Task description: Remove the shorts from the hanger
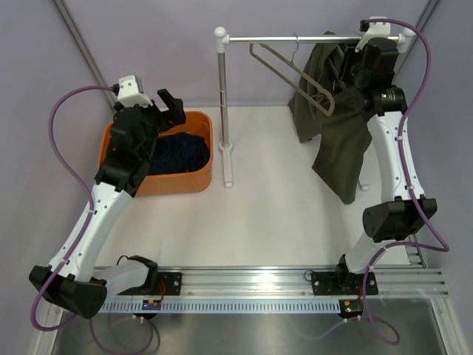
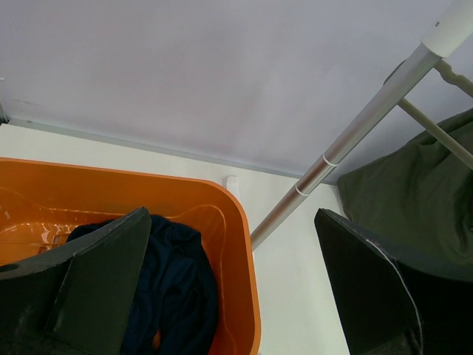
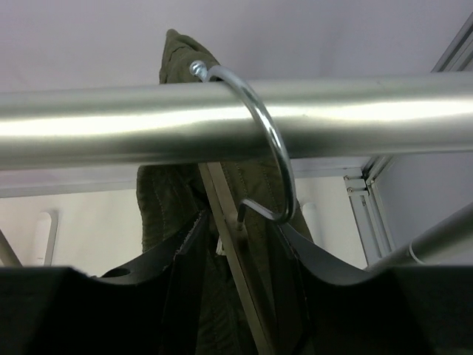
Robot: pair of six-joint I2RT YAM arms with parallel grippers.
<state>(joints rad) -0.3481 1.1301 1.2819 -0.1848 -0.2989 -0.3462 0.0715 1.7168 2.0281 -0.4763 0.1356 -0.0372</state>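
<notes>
The olive green shorts hang bunched on a hanger at the right end of the rail, beside an empty tilted grey one. My right gripper is up at the rail against them. In the right wrist view its fingers stand narrowly apart either side of the hanger's pale arm and olive fabric, just under the hook; whether they pinch is unclear. The navy shorts lie in the orange bin. My left gripper is open and empty above the bin's far edge.
The rail's upright post stands on a white foot between the bin and the shorts. In the left wrist view the post slants past the bin's corner. Purple walls close the back and sides.
</notes>
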